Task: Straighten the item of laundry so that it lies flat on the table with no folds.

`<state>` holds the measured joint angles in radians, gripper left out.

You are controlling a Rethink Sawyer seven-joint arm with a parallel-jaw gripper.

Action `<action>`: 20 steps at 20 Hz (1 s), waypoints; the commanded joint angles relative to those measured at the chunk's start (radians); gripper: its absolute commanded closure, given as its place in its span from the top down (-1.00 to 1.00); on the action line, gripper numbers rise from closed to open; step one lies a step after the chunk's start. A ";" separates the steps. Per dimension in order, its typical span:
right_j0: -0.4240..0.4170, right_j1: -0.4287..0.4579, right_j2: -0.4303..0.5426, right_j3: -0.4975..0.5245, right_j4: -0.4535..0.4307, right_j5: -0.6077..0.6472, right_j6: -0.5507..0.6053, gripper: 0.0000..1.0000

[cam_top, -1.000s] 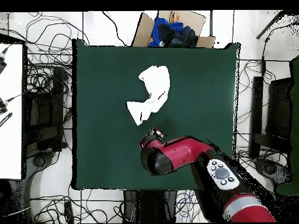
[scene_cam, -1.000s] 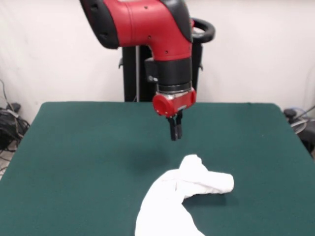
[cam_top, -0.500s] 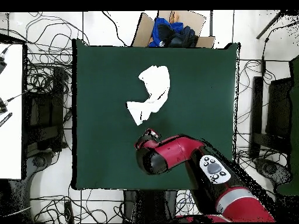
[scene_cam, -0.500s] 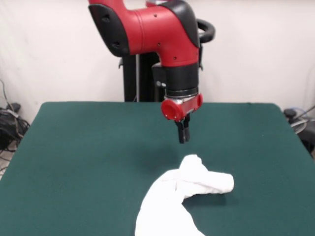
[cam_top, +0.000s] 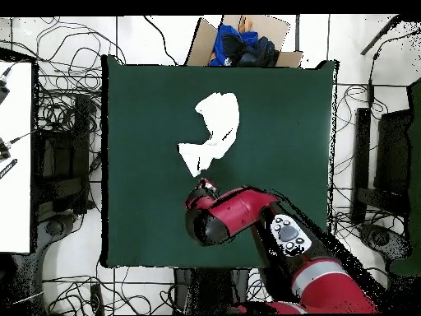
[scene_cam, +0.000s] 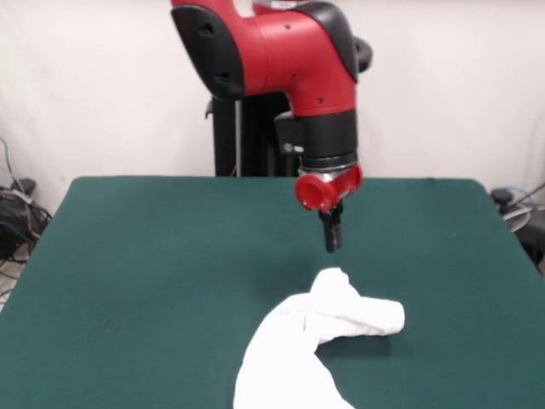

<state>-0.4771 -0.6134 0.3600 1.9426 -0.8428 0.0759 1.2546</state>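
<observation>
The gripper [scene_cam: 333, 242], fingers pressed together and empty, hangs above the bunched end of the T-shirt [scene_cam: 319, 341], apparently positioned for a grasp; the T-shirt lies crumpled on the table [scene_cam: 153, 256]

tool [scene_cam: 332, 243] shifted sideways, nearer shirt [scene_cam: 317, 345]

white wall [scene_cam: 102, 85] behind; cables [cam_top: 66, 107] strewn over pale floor [cam_top: 353, 49].

The end effector [scene_cam: 332, 243] hangs closed above the table [scene_cam: 136, 256], just beyond the crumpled white shirt [scene_cam: 315, 341].
</observation>
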 commanded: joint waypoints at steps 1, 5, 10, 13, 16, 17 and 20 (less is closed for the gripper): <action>0.062 -0.003 -0.029 -0.106 -0.078 -0.073 0.087 -1.00; 0.075 -0.002 -0.045 -0.113 -0.081 -0.079 0.094 -1.00; 0.080 -0.004 -0.054 -0.117 -0.082 -0.071 0.092 -1.00; 0.081 -0.004 -0.056 -0.122 -0.080 -0.053 0.087 -1.00; 0.092 -0.001 -0.068 -0.136 -0.080 -0.051 0.089 -1.00; 0.095 0.000 -0.071 -0.140 -0.080 -0.049 0.089 -1.00; 0.092 -0.002 -0.065 -0.150 -0.072 -0.015 0.079 -1.00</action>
<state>-0.4160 -0.6163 0.3495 1.8861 -0.8731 0.0066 1.2546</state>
